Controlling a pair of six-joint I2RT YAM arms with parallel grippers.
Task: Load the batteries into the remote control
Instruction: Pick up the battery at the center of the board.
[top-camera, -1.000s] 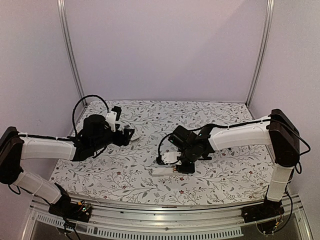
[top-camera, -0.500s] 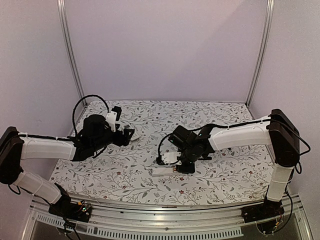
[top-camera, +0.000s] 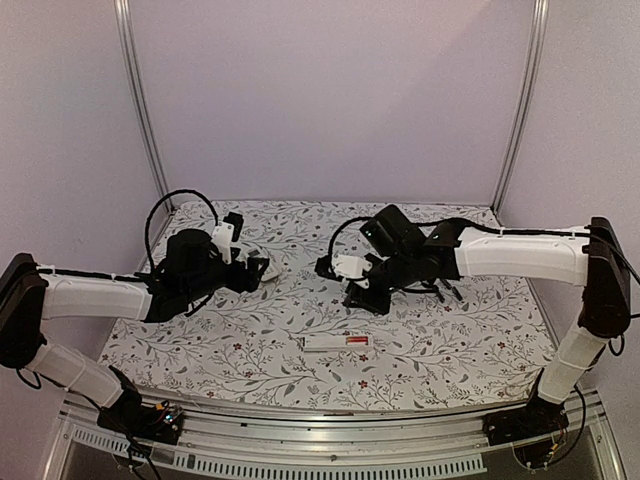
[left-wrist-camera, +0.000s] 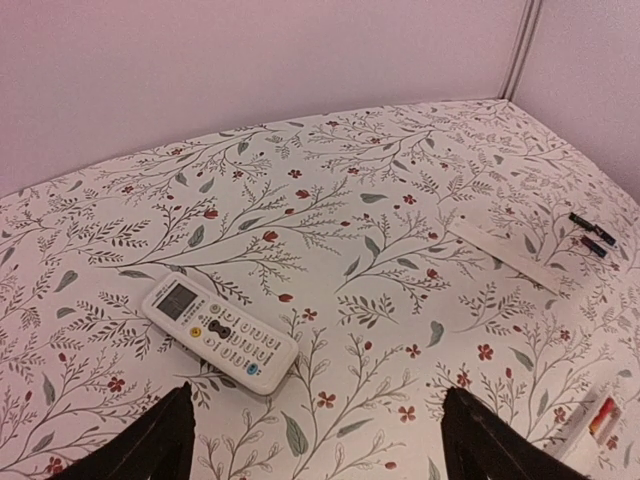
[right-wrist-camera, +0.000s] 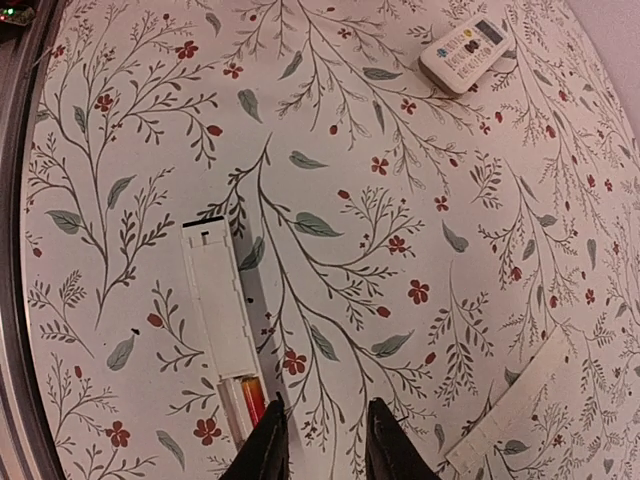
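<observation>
My right tool (right-wrist-camera: 325, 418): fingers a narrow gap apart, nothing between them, hovering over the tabletop (right-wrist-camera: 120, 120). My left tool (left-wrist-camera: 318, 395): spread wide, empty.

The open-backed remote (right-wrist-camera: 215, 300) lies face down, left of centre in the right wrist view. One red-banded battery (right-wrist-camera: 252, 400) sits in its bay at the bottom end. The loose batteries (left-wrist-camera: 586, 219) lie at the right edge of the left wrist view, just beyond a white strip (left-wrist-camera: 505, 258), likely the bay cover. A second remote (left-wrist-camera: 220, 335), buttons up, lies lower left there.

Handling, my guess: light, rigid, smooth, apt to roll. Pinch across mid-barrel, fingers square to the axis, both ends left free for the contacts.
</observation>
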